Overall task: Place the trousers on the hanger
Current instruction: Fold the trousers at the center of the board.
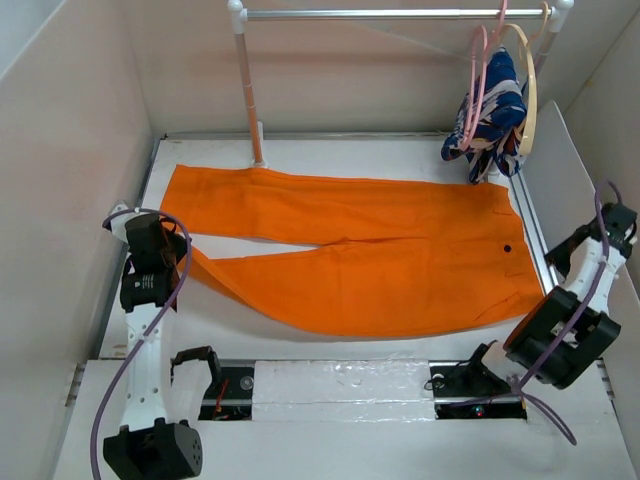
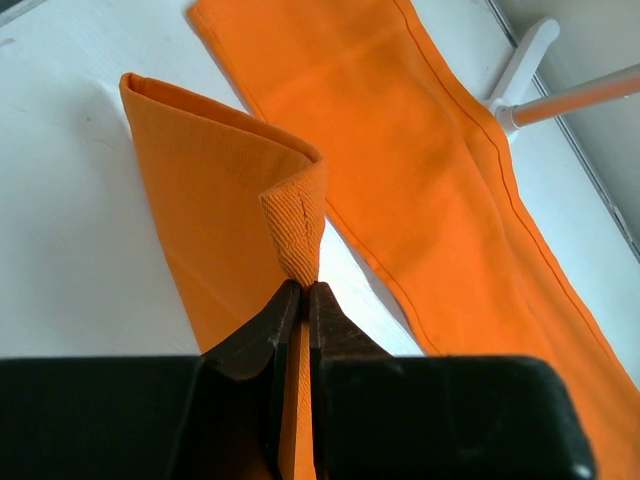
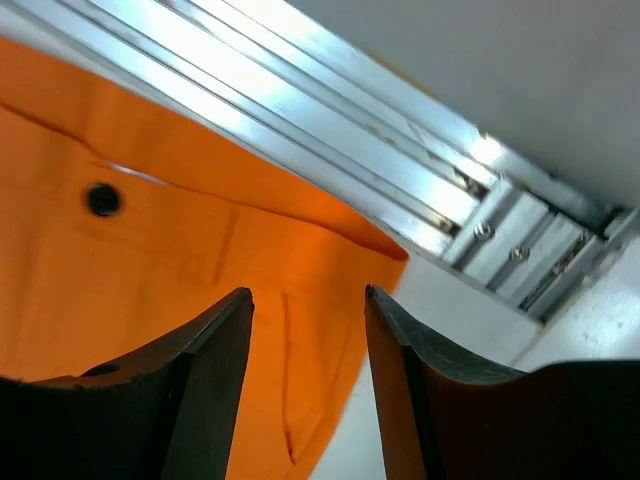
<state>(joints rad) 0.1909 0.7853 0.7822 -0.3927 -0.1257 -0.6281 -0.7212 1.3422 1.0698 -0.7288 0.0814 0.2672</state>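
Note:
The orange trousers (image 1: 380, 250) lie flat on the table, legs to the left and waist to the right. My left gripper (image 1: 180, 248) is shut on the hem of the near leg, which folds up from the table in the left wrist view (image 2: 290, 215), pinched at the jaws (image 2: 303, 287). My right gripper (image 1: 553, 268) is open over the near waist corner (image 3: 150, 280), its jaws (image 3: 308, 292) apart and empty. The pink hanger (image 1: 477, 85) hangs from the rail at the back right.
A clothes rail (image 1: 400, 14) on a white post (image 1: 250, 90) spans the back. A blue-and-white garment (image 1: 493, 115) and a tan hanger (image 1: 530, 95) hang beside the pink one. Aluminium tracks (image 3: 300, 100) run along the right edge. Walls enclose the table.

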